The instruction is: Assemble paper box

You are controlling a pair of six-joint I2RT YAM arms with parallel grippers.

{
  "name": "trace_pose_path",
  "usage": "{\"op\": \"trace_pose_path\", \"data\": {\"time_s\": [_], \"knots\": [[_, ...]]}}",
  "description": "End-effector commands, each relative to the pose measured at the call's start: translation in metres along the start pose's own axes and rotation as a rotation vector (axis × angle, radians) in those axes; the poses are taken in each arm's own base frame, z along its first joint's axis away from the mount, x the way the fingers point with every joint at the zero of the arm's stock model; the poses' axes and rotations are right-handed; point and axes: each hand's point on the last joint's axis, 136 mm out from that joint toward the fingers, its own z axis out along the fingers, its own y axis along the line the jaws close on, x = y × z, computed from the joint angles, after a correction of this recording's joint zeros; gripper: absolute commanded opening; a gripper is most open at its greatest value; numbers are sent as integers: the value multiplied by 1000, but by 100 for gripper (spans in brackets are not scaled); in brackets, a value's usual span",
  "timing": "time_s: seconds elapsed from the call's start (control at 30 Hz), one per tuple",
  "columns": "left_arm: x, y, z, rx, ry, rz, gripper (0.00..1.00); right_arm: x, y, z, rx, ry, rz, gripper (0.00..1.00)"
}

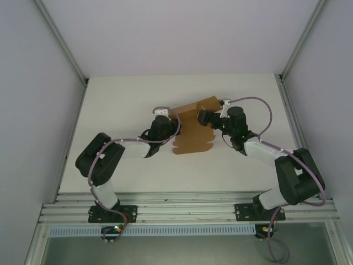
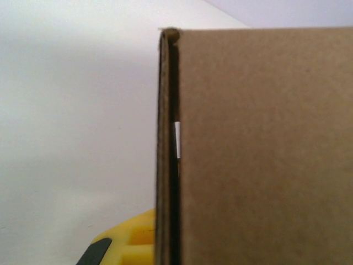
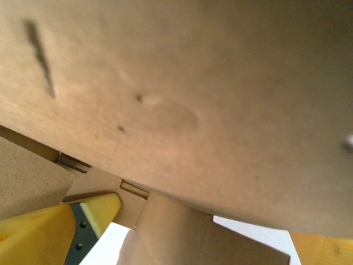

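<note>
The half-folded box sits mid-desk, left gripper pinched on its left edge, right gripper spread by the raised flap; a skewed push could buckle that flap or drag the box loose.

White table lies under left gripper & right gripper. Pale walls beyond & beside them, alu. rails behind.

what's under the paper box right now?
White table shows around the paper box and, in the right wrist view, through a gap below its raised panel. Whatever lies beneath the flat part is covered.
</note>
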Motion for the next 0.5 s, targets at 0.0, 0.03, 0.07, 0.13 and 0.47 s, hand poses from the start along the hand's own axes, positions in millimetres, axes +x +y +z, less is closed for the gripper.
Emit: {"op": "trace_pose_path", "data": {"time_s": [0.0,0.03,0.07,0.13,0.47], "knots": [[-11,-36,-3,134,-32,-17,0,-8,12,-6,-33,-37,11,100],[-11,-35,-3,129,-31,-16,0,-9,13,-8,-28,-35,9,100],[-11,-33,-4,125,-31,-10,0,-9,12,-10,-21,-32,2,100],[-13,-22,-5,106,-29,-14,0,-13,15,-20,-14,-32,-28,100],[-12,13,-14,57,3,7,0,-3,-29,-88,237,51,-74,100]]}}
